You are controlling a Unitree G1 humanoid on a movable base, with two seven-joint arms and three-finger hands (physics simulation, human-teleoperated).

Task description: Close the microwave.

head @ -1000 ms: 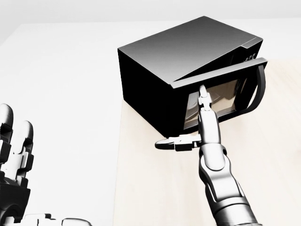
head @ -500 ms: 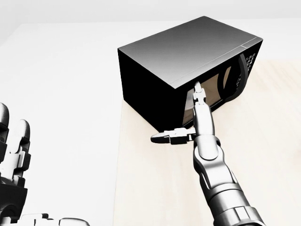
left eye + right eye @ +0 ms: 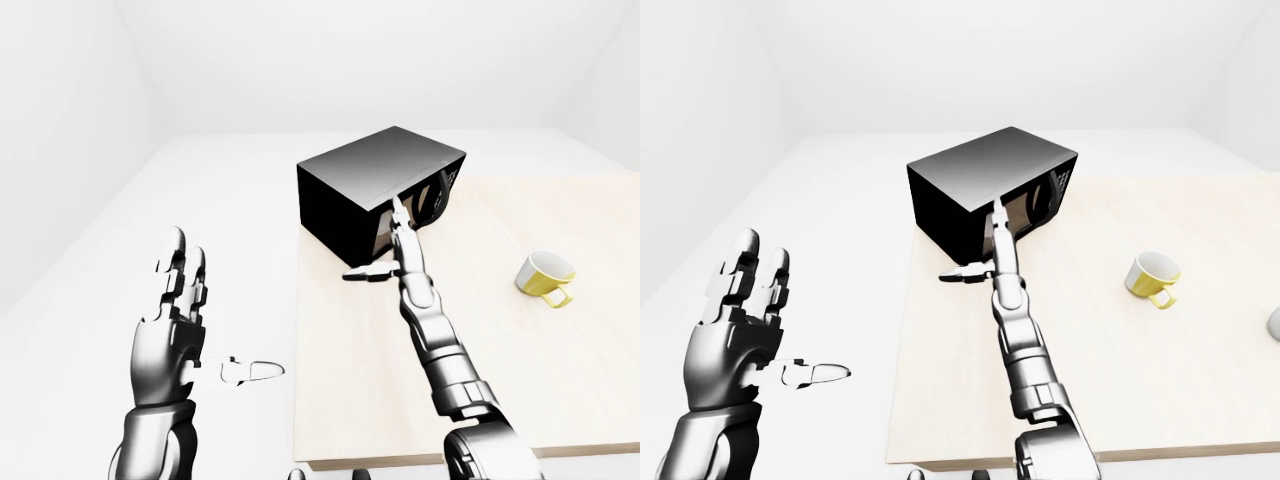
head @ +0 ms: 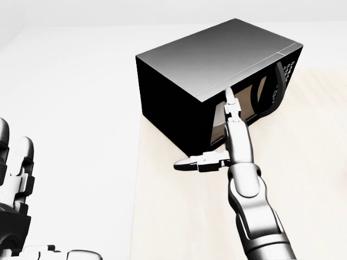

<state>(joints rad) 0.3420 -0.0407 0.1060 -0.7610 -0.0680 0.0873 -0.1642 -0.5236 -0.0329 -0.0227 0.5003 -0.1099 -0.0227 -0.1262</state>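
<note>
The microwave [image 4: 217, 76] sat on the table [image 3: 560, 380] right at the right hand's [image 4: 230, 135] fingertips, door shut. That hand's fingers were spread apart, same with the left hand [image 3: 735, 335], well away from it.

We watched the microwave [image 4: 217, 81] door swing from ajar to flush against the body within the first half second. Since then our right hand [image 4: 230, 130] shifted only slightly, its fingertips [image 4: 230, 97] resting at the door glass.
</note>
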